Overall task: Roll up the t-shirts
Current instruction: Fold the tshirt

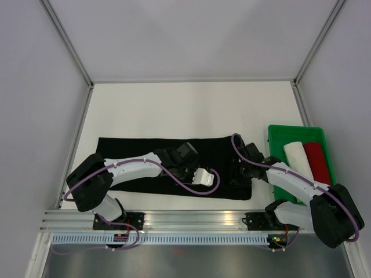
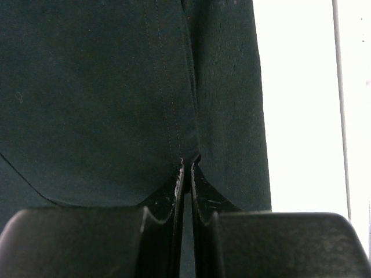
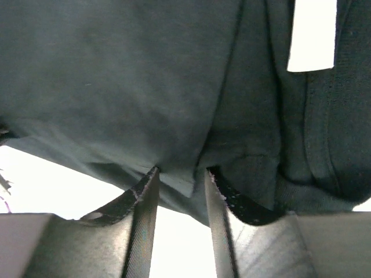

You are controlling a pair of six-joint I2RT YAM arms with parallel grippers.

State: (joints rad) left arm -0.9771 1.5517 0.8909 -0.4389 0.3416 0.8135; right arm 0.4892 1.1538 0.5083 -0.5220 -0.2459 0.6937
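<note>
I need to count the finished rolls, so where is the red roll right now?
In the top view the red roll lies in the green bin at the table's right side, beside the white roll.

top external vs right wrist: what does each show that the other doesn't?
Only top external: both arms, the whole black t-shirt folded into a long strip on the table, and the green bin holding the white roll and red roll.
Only right wrist: the right gripper with jaws parted at a cloth edge, and the white neck label.
Both: black cloth and white tabletop.
</note>
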